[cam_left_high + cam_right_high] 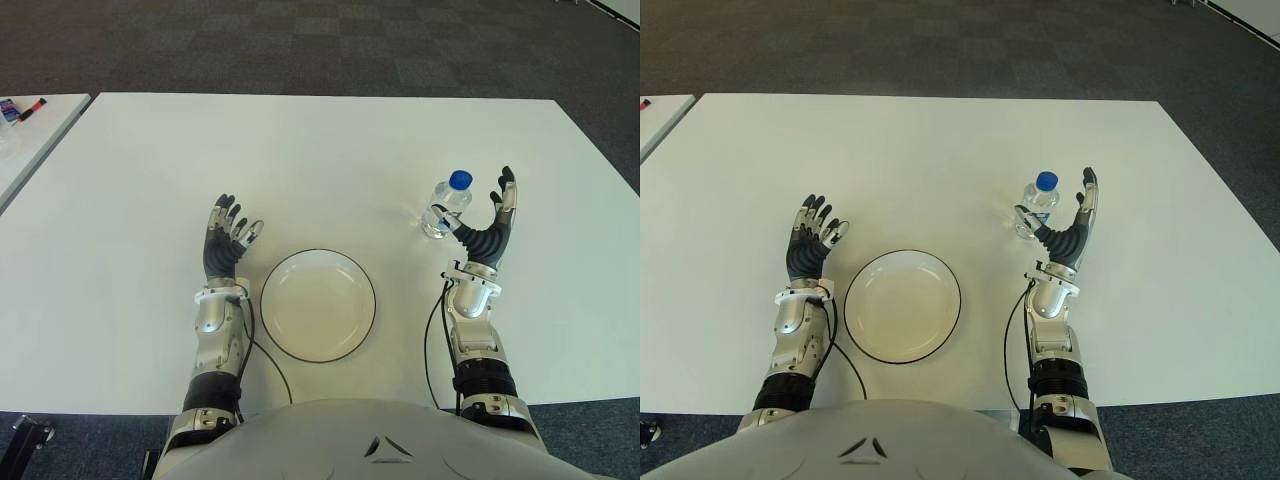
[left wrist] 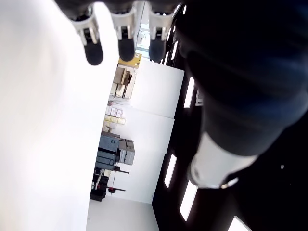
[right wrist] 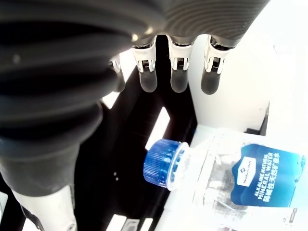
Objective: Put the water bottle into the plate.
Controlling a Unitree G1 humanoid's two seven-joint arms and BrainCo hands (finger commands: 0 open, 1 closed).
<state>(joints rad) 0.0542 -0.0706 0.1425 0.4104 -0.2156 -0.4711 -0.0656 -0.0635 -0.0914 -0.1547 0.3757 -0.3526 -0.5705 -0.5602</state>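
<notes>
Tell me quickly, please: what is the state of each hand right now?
Left hand: open, holding nothing, left of the plate.
Right hand: open, fingers spread beside the water bottle, not gripping it.

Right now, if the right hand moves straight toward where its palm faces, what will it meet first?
Probably the water bottle. The right hand is open beside it, on the bottle's right, palm turned toward it, fingers spread. Contact cannot be confirmed.

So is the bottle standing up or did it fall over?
Standing up. The water bottle sits upright on the table, blue cap on top, beside the open right hand.
</notes>
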